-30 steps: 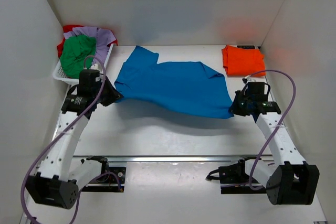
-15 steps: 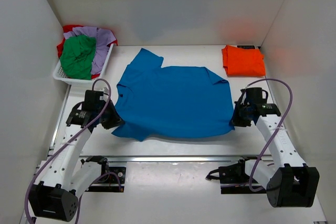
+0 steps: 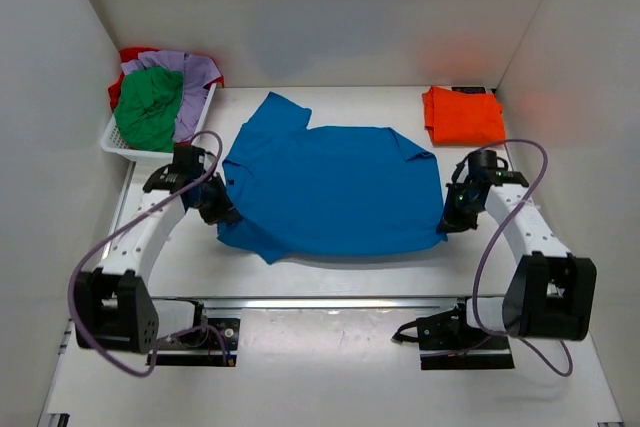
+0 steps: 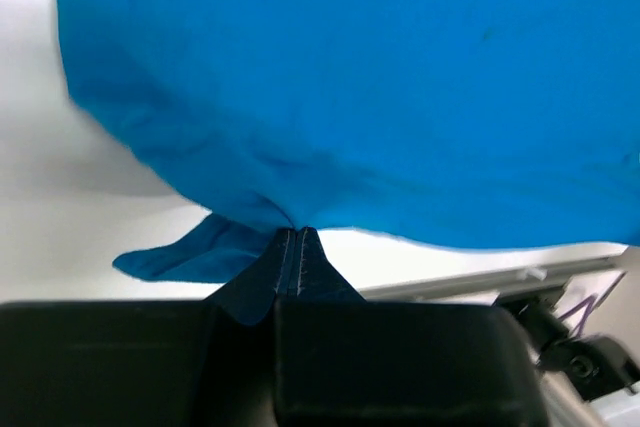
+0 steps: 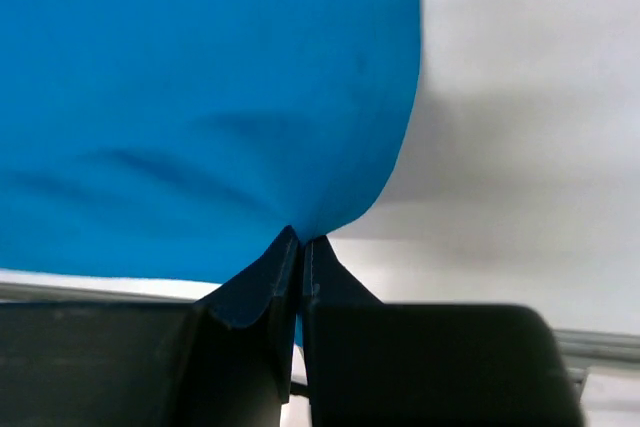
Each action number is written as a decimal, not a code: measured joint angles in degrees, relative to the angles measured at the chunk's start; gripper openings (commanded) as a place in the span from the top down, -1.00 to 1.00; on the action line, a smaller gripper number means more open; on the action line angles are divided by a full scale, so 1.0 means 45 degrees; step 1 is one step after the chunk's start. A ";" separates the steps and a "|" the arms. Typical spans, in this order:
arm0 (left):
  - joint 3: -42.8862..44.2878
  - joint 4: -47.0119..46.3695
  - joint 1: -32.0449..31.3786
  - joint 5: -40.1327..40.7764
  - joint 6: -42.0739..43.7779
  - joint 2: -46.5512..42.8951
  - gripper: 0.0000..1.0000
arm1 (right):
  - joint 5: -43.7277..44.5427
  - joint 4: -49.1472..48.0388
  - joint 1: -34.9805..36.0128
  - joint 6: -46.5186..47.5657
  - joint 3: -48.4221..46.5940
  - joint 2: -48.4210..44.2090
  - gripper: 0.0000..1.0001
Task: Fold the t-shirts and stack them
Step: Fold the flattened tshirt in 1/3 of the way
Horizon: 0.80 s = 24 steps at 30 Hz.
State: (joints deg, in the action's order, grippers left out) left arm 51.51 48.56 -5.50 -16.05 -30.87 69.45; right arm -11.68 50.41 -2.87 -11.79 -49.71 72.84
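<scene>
The bright blue t-shirt point(image 3: 335, 192) lies spread on the table's middle, collar end to the left. My left gripper point(image 3: 222, 213) is shut on its near left edge; in the left wrist view point(image 4: 292, 231) the cloth point(image 4: 360, 77) bunches at the fingertips. My right gripper point(image 3: 447, 222) is shut on its near right corner; in the right wrist view point(image 5: 300, 239) the cloth point(image 5: 200, 77) hangs from the tips. A folded orange t-shirt point(image 3: 462, 115) lies at the back right. Green point(image 3: 148, 107), lavender point(image 3: 192, 82) and red point(image 3: 132, 55) t-shirts are heaped in the basket.
The white slatted basket point(image 3: 120, 143) stands at the back left, close to my left arm. White walls close in the left, right and back sides. A metal rail point(image 3: 330, 301) runs along the table's near edge.
Both grippers have carried the blue t-shirt down and toward the near edge, then slightly back; it went from hanging stretched in the air to lying spread on the table.
</scene>
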 measured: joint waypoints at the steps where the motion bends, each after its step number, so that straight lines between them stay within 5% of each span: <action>1: 0.0277 -0.0107 0.0058 -0.0029 0.0019 0.0418 1.00 | -0.0039 -0.0010 -0.0087 0.0039 -0.0379 0.0355 1.00; 14: 0.4221 -0.1277 0.0296 -0.0398 0.0194 0.5251 1.00 | -0.0257 -0.0476 -0.0369 0.0767 -0.4741 0.5362 1.00; 24: 0.5945 -0.1705 0.0452 -0.0641 0.0180 0.7407 1.00 | -0.0170 -0.0690 -0.0505 0.0908 -0.5882 0.7140 0.99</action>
State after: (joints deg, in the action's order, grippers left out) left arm 78.26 40.88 -3.46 -18.94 -30.06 102.78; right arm -12.45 47.31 -5.15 -7.70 -76.18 104.97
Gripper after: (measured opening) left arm 0.020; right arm 0.010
